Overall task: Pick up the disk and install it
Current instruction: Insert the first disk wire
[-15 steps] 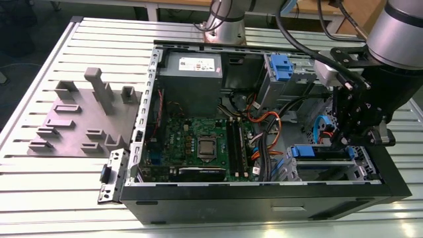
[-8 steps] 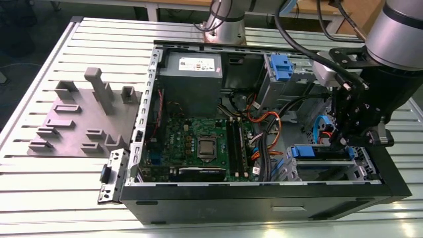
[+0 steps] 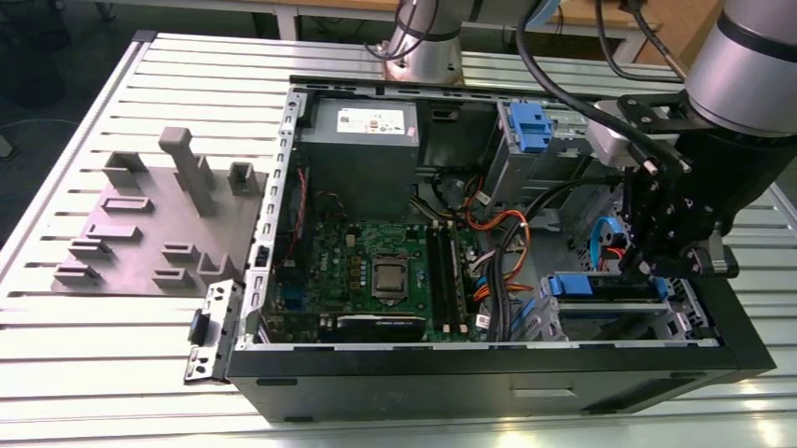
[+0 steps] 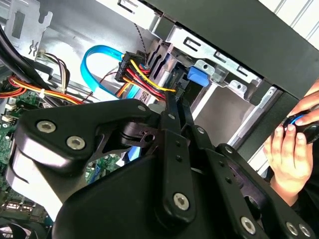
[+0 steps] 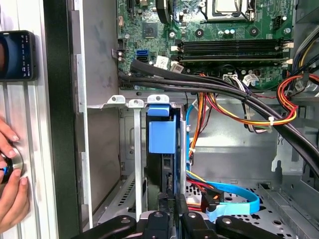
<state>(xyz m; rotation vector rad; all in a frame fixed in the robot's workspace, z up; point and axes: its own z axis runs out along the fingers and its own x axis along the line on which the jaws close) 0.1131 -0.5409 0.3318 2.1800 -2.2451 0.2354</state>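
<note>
The disk [image 5: 161, 135] stands on edge in the grey metal drive cage [image 5: 129, 103] at the case's front corner, and its blue bracket is the part I can see. In the exterior view the blue bracket of the disk [image 3: 585, 285] lies in the cage toward the exterior view's right. My gripper [image 3: 641, 271] hangs just over it, inside the case. In both wrist views the black fingers [image 5: 172, 196] are drawn together, and their tips [image 4: 172, 102] sit at the disk's dark end, close to the blue bracket [image 4: 197, 77]. The disk's edge is clamped between them.
A person's hand [image 4: 289, 147] rests on the table just outside the case wall, near a phone [image 5: 17, 55]. Orange, yellow and blue cables [image 5: 239, 112] cross beside the cage. The motherboard [image 3: 373, 271], the power supply [image 3: 361, 126] and a blue handle [image 3: 529, 126] on the upper cage lie farther in. A grey fixture plate [image 3: 149, 224] lies outside.
</note>
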